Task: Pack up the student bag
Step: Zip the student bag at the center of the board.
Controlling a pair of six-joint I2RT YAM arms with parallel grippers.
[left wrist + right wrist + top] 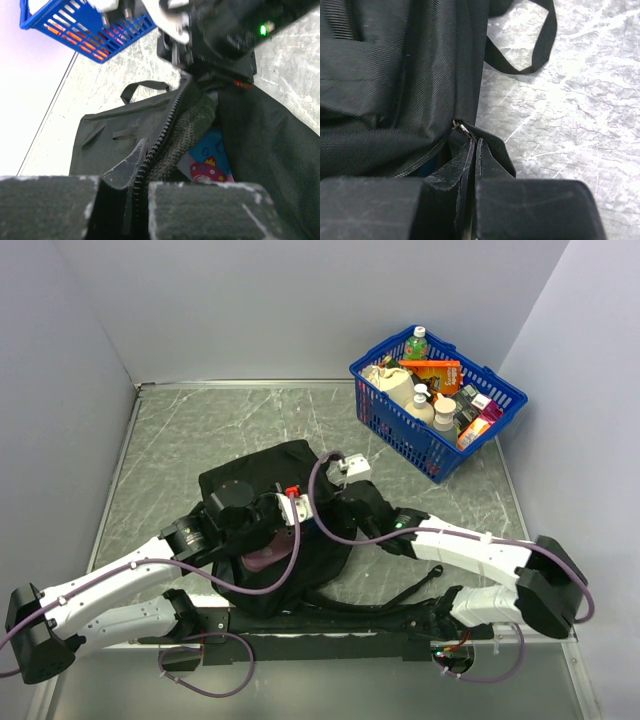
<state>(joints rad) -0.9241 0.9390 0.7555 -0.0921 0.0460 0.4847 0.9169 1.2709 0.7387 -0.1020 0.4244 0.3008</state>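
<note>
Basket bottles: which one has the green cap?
None: the bottle at the far corner of the blue basket, behind the orange box, is green but has a white cap. The other bottles sit nearer the arms and are cream or white, without green.

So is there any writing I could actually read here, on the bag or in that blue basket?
Nothing is legible.
Packages in the blue basket: labels too small to read.
Colourful item inside the student bag: print too blurred to read.
Student bag fabric: no writing visible.
</note>
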